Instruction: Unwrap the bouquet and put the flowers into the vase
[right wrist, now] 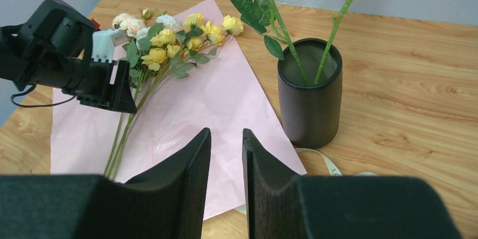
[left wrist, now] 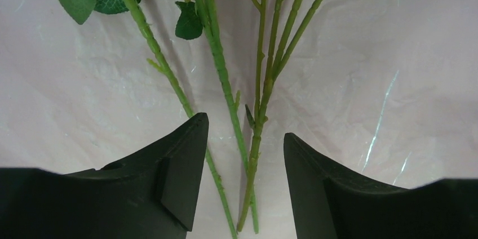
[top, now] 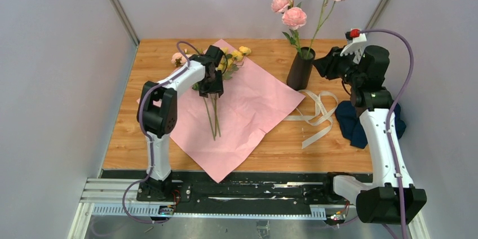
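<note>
Top view, flowers (top: 213,116): lying flat on the pink paper (top: 253,103), left of the vase (top: 299,72). The long axis runs far to near, with blooms at the far end and cut ends toward the arm bases.
Top view, left gripper (top: 211,92): down over the stems, left of the vase.
Top view, right gripper (top: 319,65): just right of the vase, pointing at it.
Top view, ribbon (top: 315,116): loose, on the near side of the vase.
Left wrist, stems (left wrist: 256,126): thin, green and knobbly, running between the 2 fingers (left wrist: 169,182), which stand apart, not clamped on them.
Right wrist, flowers (right wrist: 163,41): small yellow and pale pink blooms with green leaves, left of the vase.
Right wrist, vase (right wrist: 310,98): upright, matte black, holding 2 other stems.
Right wrist, right gripper (right wrist: 226,160): fingers nearly together with a slim gap, empty.
</note>
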You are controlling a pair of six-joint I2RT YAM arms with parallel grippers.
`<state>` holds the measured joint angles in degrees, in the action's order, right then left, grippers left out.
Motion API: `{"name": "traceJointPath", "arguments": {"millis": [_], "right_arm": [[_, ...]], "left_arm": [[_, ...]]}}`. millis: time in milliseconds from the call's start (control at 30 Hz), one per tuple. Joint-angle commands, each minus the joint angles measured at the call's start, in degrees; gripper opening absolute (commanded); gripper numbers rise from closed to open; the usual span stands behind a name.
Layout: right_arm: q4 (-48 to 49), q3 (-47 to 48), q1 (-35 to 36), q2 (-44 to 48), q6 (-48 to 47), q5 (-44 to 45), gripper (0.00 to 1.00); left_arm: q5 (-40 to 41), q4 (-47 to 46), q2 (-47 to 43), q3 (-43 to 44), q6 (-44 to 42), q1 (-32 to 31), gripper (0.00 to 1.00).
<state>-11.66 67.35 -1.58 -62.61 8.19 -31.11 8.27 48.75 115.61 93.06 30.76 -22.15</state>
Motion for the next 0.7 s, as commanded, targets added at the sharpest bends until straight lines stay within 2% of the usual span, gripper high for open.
{"name": "traceJointPath", "arguments": {"millis": [0,667], "right_arm": [[0.02,-1.53,0.81,1.41,1.41,-1.32,0.31],[3.84,-5.34,0.81,-1.49,4.29,-3.21,0.31]], "left_arm": [[0.99,-0.31,2.75,2.18,0.18,0.00,0.59],[2.76,-0.34,-1.29,2.30,-1.41,-1.60,0.59]]}}
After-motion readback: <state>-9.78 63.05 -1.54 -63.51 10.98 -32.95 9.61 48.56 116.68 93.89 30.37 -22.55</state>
